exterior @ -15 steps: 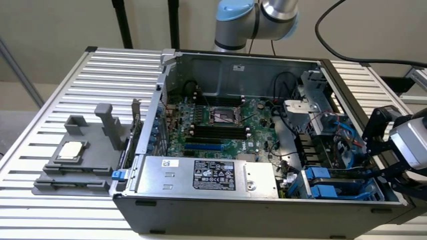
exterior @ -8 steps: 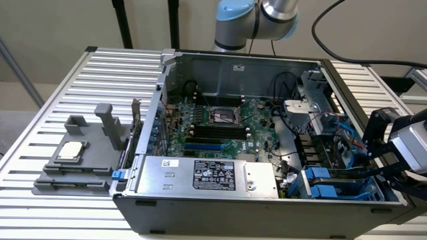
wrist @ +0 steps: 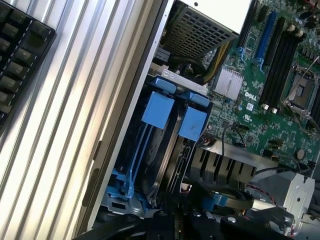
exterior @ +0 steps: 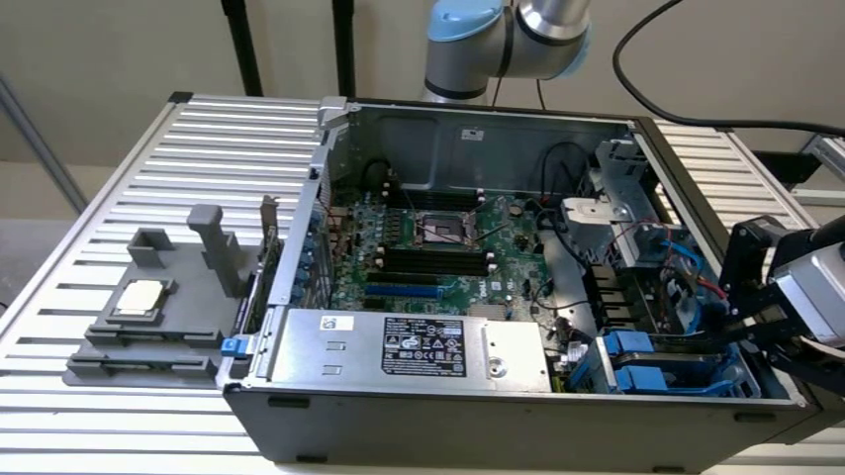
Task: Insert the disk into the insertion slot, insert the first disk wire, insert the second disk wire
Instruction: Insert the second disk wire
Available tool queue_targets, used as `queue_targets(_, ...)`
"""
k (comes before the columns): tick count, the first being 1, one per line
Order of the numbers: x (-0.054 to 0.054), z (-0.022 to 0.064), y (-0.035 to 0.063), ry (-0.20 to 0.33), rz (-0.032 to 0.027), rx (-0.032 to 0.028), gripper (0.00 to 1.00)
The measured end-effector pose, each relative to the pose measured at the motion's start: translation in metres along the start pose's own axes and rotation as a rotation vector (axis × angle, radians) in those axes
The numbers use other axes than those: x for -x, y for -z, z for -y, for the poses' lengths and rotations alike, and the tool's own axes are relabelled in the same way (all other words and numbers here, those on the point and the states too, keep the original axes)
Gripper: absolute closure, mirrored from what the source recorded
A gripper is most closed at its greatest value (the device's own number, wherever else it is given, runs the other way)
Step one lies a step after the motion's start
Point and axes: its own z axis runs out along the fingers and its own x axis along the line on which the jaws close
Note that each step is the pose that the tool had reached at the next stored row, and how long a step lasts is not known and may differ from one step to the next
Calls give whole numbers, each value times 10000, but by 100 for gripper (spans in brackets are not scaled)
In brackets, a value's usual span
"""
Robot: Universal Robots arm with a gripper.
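The insertion slot (exterior: pixel 647 366) is the dark drive cage with blue rails in the open case's corner, at the exterior view's lower right. In the wrist view the disk (wrist: pixel 162 160) stands edge-on inside that cage (wrist: pixel 125 190), held in its blue frame, with two blue tabs (wrist: pixel 158 108) at its end. My gripper (exterior: pixel 742 315) hangs over the case's wall right at the cage, its dark body (wrist: pixel 180 226) close against the disk's near end. A black flat wire with a blue plug (wrist: pixel 220 197) lies beside it. Red and blue wires (exterior: pixel 687 269) run above the cage.
A silver power-supply box (exterior: pixel 422 346) with a black label sits beside the cage. The green motherboard (exterior: pixel 436 247) fills the case floor. A grey fixture (exterior: pixel 145 317) stands on the slatted table (exterior: pixel 198 148) at the exterior view's left. A black keyboard (wrist: pixel 20 55) lies outside the case.
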Motion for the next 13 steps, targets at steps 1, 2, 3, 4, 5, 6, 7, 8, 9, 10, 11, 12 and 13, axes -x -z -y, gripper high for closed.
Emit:
queue_targets(1, 1, -4, 0, 2, 1, 0, 84)
queue_targets(2, 5, -14, 1, 1, 0, 1, 84)
queue_targets(3, 11, -30, 3, 0, -3, 1, 84)
queue_targets(4, 20, -54, 7, 1, -7, 3, 84)
queue_targets(5, 31, -82, 12, 1, -13, 5, 84)
queue_targets(6, 45, -115, 18, 0, -18, 6, 84)
queue_targets(7, 59, -147, 24, -1, -23, 8, 84)
queue_targets(8, 73, -175, 27, 0, -32, 11, 84)
queue_targets(9, 88, -199, 27, 0, -53, 17, 84)
queue_targets(10, 105, -224, 25, -1, -79, 26, 84)
queue_targets(11, 118, -242, 22, -2, -102, 34, 84)
queue_targets(12, 130, -252, 19, -3, -129, 42, 84)
queue_targets(13, 137, -257, 18, -8, -147, 50, 84)
